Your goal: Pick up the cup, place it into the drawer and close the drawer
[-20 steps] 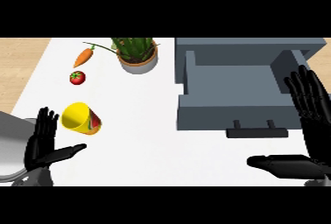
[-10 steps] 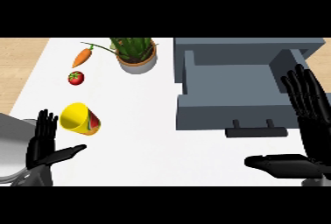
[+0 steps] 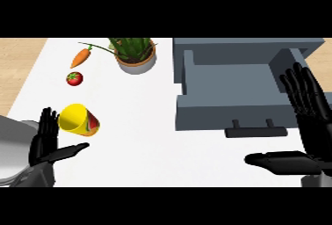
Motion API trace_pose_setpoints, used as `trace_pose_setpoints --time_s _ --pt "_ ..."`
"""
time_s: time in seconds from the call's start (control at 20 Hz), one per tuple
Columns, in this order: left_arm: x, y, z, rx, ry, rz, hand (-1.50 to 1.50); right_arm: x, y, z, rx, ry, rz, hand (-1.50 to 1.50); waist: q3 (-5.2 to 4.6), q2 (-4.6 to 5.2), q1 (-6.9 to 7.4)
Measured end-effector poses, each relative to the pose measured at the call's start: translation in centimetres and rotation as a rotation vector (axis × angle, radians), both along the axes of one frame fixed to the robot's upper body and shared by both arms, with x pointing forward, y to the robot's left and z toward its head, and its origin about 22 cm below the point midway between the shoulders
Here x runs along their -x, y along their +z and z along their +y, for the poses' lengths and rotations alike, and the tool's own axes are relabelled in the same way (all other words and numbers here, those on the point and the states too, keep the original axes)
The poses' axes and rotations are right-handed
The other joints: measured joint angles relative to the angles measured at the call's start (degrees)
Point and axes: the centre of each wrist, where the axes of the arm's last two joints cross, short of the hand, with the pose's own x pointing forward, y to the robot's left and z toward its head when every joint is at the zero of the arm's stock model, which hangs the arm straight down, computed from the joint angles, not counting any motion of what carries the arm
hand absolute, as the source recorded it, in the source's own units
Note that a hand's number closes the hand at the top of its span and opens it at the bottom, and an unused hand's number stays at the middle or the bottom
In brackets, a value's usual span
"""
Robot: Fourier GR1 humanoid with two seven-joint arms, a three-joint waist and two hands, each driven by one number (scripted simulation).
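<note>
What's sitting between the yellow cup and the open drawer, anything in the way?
Nothing visible. The cup stands upright at the left, and only bare counter separates it from the open drawer. The plant, carrot and tomato sit farther back.

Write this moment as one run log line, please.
phase: before grasp | cup: standing on counter, untouched | drawer: open | left robot hand: open beside cup | right robot hand: open by drawer

Kitchen counter seen from above: a white worktop (image 3: 149, 132) bordered by wood-toned flooring (image 3: 13, 66). Food items (a carrot (image 3: 80, 56) and a tomato (image 3: 74, 78)) lie beside a potted plant (image 3: 135, 53), and a grey drawer (image 3: 233, 94) with a bar handle stands open.
</note>
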Motion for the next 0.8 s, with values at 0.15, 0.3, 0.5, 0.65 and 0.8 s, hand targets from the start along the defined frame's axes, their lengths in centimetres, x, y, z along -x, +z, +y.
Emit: trace_pose_setpoints --time_s 0.15,0.3,0.5,0.65,0.8 --pt "0.0 0.0 -0.1 0.005 -0.008 0.001 -1.5 -0.5 0.2 0.4 0.0 0.0 -0.002 -1.5 -0.02 0.06 -0.05" --pt "-0.7 0.3 -0.3 0.025 -0.015 -0.014 -1.5 -0.8 0.5 0.2 -0.002 0.0 0.004 -1.5 -0.03 0.11 -0.15" --pt "-1.3 0.4 -1.1 0.055 -0.042 -0.033 -1.5 -0.2 0.3 -0.1 -0.004 0.004 0.004 -1.5 -0.05 0.09 -0.36" --pt "-1.8 0.4 -1.8 0.085 -0.064 -0.048 -1.5 -0.4 0.1 -0.1 -0.005 0.01 0.009 -1.5 -0.04 0.11 -0.29" --pt "-2.2 0.4 -2.5 0.115 -0.091 -0.063 1.5 -0.2 -0.2 -0.1 -0.006 0.014 0.013 -1.5 -0.05 0.13 -0.36"
